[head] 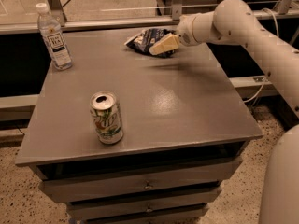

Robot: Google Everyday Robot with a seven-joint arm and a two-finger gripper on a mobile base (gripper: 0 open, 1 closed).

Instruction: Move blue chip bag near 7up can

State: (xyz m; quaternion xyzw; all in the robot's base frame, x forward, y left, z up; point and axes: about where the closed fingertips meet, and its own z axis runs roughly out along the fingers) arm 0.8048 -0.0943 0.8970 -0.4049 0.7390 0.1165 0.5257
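Note:
The blue chip bag (145,39), crumpled dark navy foil with white lettering, lies at the far edge of the grey table (187,111). The 7up can (106,118), silver-white with green and red marks, stands upright near the front left. My gripper (161,45), with cream-coloured fingers, reaches in from the right and sits over the bag's right side, overlapping it in view.
A clear plastic bottle (54,37) with a white cap stands at the far left corner. The table is a cabinet with drawers (147,185) below. A metal rail and glass panel run behind the table's far edge.

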